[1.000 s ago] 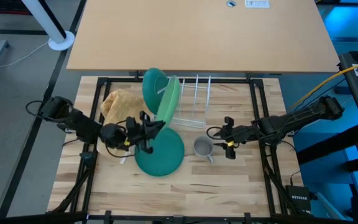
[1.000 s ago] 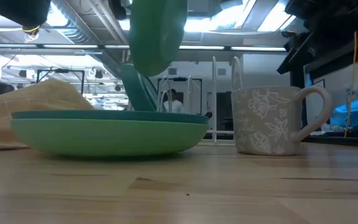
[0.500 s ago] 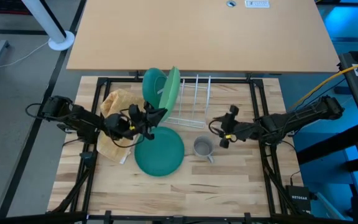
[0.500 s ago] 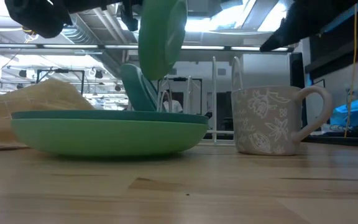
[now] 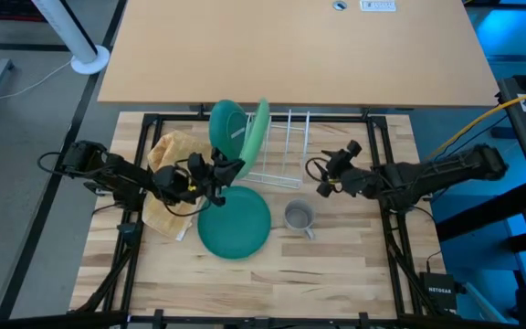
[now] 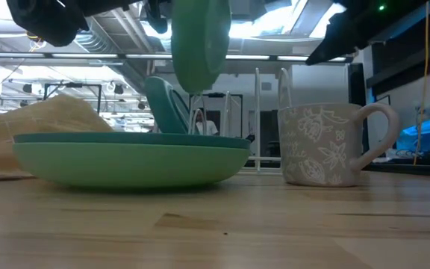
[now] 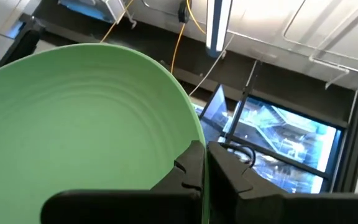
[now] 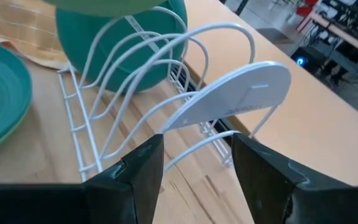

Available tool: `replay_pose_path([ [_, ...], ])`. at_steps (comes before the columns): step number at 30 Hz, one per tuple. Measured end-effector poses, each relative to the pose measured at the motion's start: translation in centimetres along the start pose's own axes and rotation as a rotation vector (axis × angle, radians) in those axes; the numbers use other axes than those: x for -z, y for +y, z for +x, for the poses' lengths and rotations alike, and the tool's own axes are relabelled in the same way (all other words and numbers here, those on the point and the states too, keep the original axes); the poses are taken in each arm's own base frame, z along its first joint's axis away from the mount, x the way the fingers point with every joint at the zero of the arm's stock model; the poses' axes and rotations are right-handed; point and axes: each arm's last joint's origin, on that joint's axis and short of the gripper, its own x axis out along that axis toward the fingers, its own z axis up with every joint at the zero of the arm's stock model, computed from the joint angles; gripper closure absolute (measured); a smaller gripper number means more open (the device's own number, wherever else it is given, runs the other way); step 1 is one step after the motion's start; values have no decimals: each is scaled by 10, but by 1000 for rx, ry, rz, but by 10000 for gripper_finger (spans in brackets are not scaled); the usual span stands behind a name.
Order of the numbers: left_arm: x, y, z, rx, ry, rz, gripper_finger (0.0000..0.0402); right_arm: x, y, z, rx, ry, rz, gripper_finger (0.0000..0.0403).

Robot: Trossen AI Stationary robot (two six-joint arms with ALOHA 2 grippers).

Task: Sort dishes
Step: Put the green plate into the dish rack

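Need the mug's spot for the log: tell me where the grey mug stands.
In the high view the grey mug stands upright on the table, just right of the flat green plates and in front of the white wire rack.

The table (image 5: 336, 265) had a top of pale wooden planks with a visible grain and a soft, matt finish. The light green round plate (image 7: 73, 124) looked like glazed ceramic, smooth, with fine rings and a mild shine. The dark teal round plate (image 8: 135, 56) in the rack seemed glazed and smooth as well. The white wire rack (image 8: 166, 81) was thin coated metal, glossy and even. The small grey handled mug (image 6: 327, 146) had a matt surface with a pale flower pattern. The tan-yellow cloth (image 5: 173, 151) was a woven fabric with a rough waffle texture. The gripper fingers (image 8: 135, 180) looked like dark matt plastic.
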Motion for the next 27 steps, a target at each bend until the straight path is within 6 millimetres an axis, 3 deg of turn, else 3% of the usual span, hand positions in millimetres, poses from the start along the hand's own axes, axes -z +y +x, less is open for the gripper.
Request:
replay_pose_path([
  [16,13,29,7,-119,131,40,401,-9,-20,26,-7,-9,69,207],
  [27,11,44,9,-250,125,114,401,2,-8,39,-85,84,3,207],
])
